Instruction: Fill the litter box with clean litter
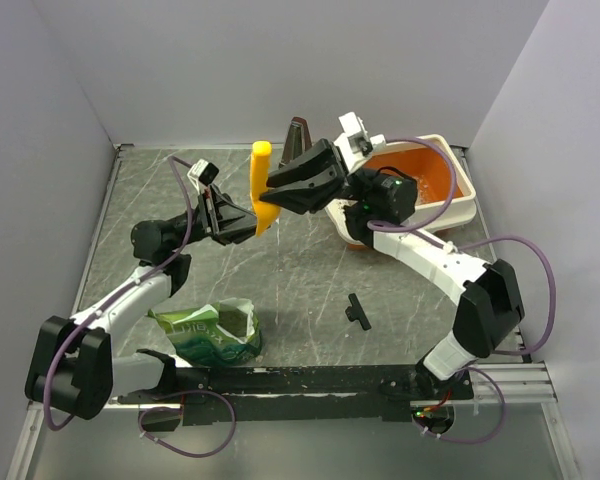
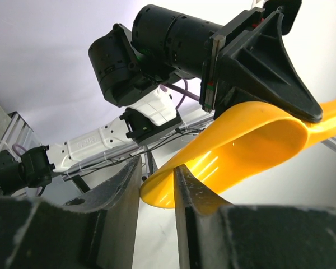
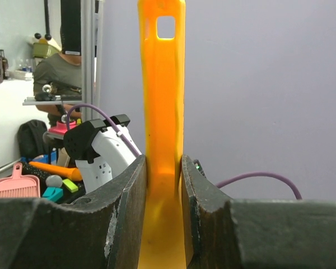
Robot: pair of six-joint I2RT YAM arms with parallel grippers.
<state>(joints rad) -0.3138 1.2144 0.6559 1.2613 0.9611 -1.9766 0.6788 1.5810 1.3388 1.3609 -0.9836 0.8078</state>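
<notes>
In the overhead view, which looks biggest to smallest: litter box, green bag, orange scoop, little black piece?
litter box
green bag
orange scoop (held up nearer the camera, so unsure against the bag)
little black piece

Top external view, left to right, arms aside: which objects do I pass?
Crinkly green bag → orange plastic scoop → small black T-shaped piece → cream-white plastic litter box with orange inside.

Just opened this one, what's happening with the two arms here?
Both arms hold the orange scoop up off the table. The right gripper is clamped on its handle, and the left gripper pinches the lip of its bowl. The litter box sits at the far right, and its orange floor looks bare where visible. The green bag lies near the left arm's base.
</notes>
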